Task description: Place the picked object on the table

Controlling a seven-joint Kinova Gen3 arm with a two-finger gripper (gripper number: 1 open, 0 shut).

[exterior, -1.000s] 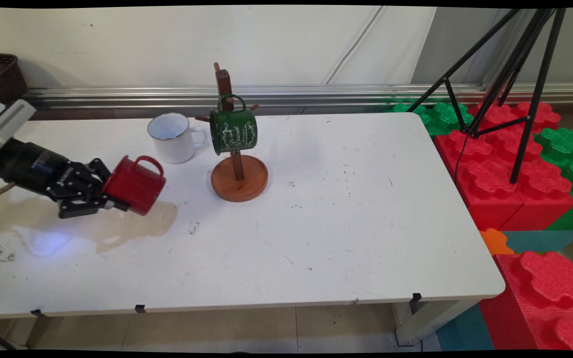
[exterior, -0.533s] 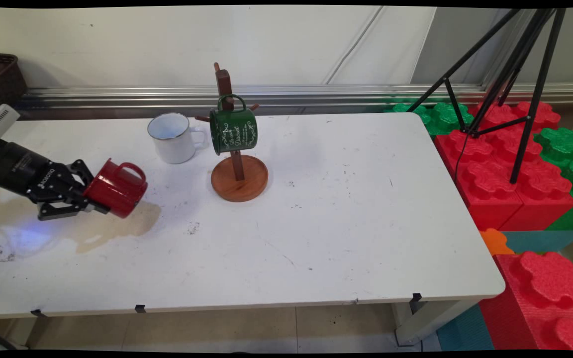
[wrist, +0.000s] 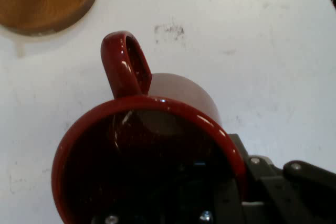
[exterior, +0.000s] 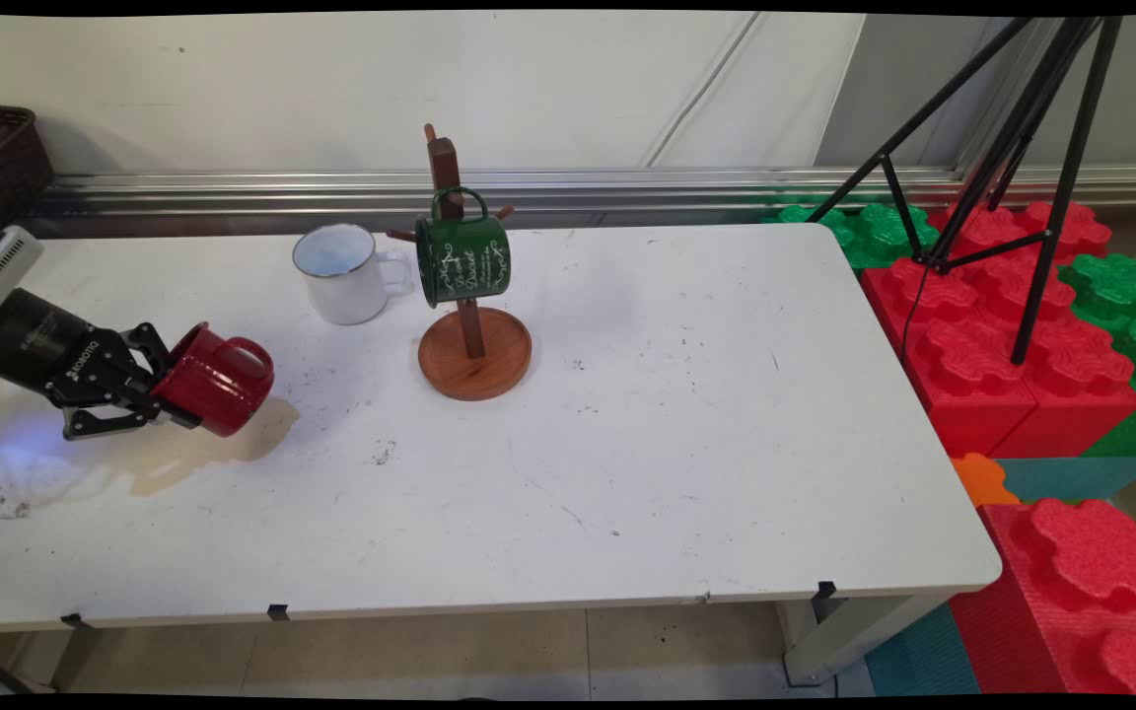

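At the table's left end, above the white table [exterior: 686,434]: one red mug [exterior: 216,381], held clear of the surface by the black gripper [exterior: 149,387].

Orientation: mug is held tilted, long axis slanting down from left to right in the main view. Mouth faces up and left toward the gripper; base faces down and right, toward the table's middle. Handle points up and slightly back. In the hand view the open mouth [wrist: 147,171] faces the camera, the handle rising from the rim's upper left.

Material and form: glossy red, enamel-like finish with bright highlights on rim and handle; cylindrical body, rounded rolled rim, loop handle, dark red interior.

Grip: gripper [wrist: 231,203] clamped on the mug's rim, one finger [wrist: 273,182] outside the wall at lower right in the hand view, the other apparently inside the cup. Mug projects straight out from the fingertips to the right.

Nearby items:
- White enamel mug [exterior: 339,272], upright, dark rim, handle to the right, standing behind and right of the red mug.
- Wooden mug stand [exterior: 472,350], round base, upright post with pegs, just right of the white mug.
- Green mug [exterior: 462,256], white lettering, hanging from a peg by its handle.
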